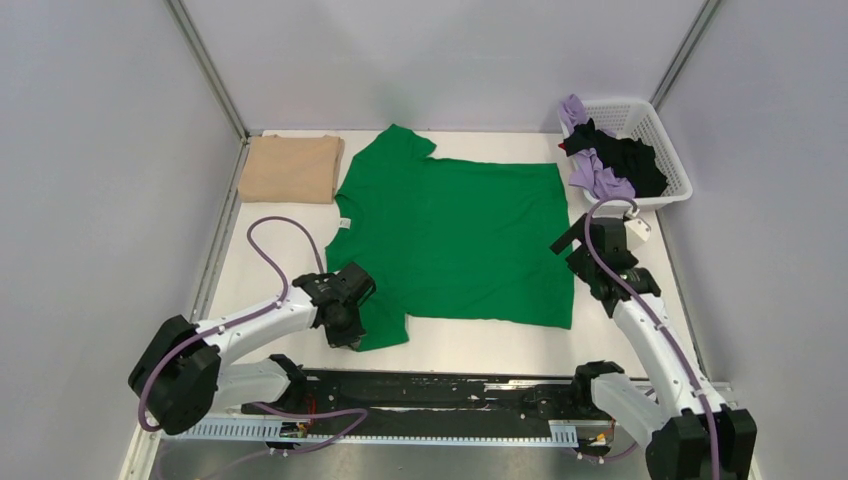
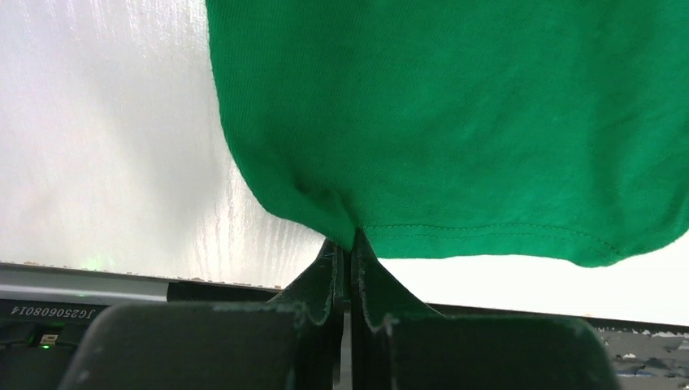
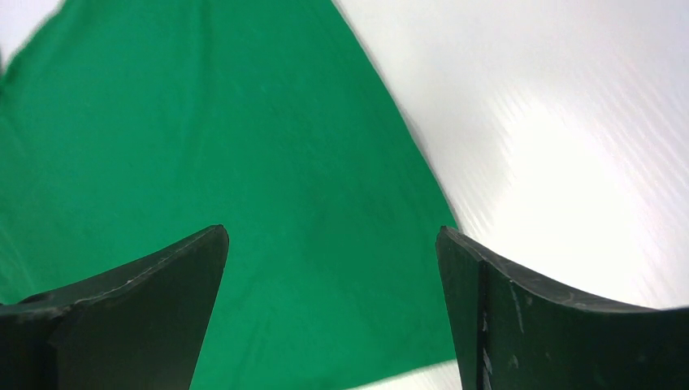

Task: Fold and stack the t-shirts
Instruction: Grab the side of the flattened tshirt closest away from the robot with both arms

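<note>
Spread green t-shirt [image 1: 460, 235]; left claw [image 1: 345, 337] on sleeve (right claw [image 1: 566, 243] beside hem).

My count from here. Shirts out on the table [image 1: 480, 345]: two, one green t-shirt [image 1: 460, 240] and one tan t-shirt [image 1: 292, 168]. One small white label [image 1: 344, 222] on the green one. One white basket [image 1: 672, 150] holding one heap: lilac cloth [image 1: 600, 178] showing in two patches, one black piece [image 1: 632, 160], one small red bit [image 1: 566, 148]. I can't split that heap into a garment count. Arms: two. Grippers: two, left gripper [image 2: 351, 244] and right gripper [image 3: 333, 234]. One table.
</note>
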Controlling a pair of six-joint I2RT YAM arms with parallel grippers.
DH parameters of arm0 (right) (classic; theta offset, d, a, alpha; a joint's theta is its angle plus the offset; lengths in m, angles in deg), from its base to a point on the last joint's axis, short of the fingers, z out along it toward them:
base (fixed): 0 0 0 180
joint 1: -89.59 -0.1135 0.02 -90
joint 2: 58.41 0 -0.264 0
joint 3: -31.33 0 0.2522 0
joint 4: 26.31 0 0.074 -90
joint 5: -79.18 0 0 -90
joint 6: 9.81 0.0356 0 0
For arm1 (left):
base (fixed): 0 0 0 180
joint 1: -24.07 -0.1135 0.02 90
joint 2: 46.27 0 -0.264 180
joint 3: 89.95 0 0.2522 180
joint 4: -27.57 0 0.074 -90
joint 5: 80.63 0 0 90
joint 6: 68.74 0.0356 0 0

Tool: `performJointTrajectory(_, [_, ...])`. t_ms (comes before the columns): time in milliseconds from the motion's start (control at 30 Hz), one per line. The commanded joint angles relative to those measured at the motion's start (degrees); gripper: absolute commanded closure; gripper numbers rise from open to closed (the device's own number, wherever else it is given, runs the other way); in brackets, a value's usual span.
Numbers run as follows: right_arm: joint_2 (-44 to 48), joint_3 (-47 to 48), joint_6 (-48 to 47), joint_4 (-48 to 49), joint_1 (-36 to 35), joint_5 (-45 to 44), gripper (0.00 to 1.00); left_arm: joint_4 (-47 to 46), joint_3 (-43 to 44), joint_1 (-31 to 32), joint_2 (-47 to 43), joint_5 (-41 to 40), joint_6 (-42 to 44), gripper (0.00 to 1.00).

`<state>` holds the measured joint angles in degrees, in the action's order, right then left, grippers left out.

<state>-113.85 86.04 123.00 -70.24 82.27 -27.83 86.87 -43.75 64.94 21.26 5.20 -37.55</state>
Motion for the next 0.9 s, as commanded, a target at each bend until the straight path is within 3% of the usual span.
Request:
performJointTrajectory(0, [6.6, -4.5, 6.6, -12.5, 0.3, 3.5, 0.0, 1.3, 1.2, 0.2, -3.7, 0.6, 1.1, 1.0])
performJointTrajectory(100, [10.9, -7.6, 11.8, -17.8, 0.3, 5.2, 0.0, 4.7, 1.1, 0.2, -6.4, 2.9, 0.4, 1.0])
performJointTrajectory(333, [15.3, -11.1, 20.6, -20.4, 0.3, 6.8, 0.15, 8.9, -0.1, 2.5, -11.2, 8.8, -2.2, 1.0])
performJointTrajectory(867, [4.7, -16.9, 23.2, -15.8, 0.3, 7.4, 0.36, 12.5, 0.4, 5.4, -12.6, 8.1, -5.0, 1.0])
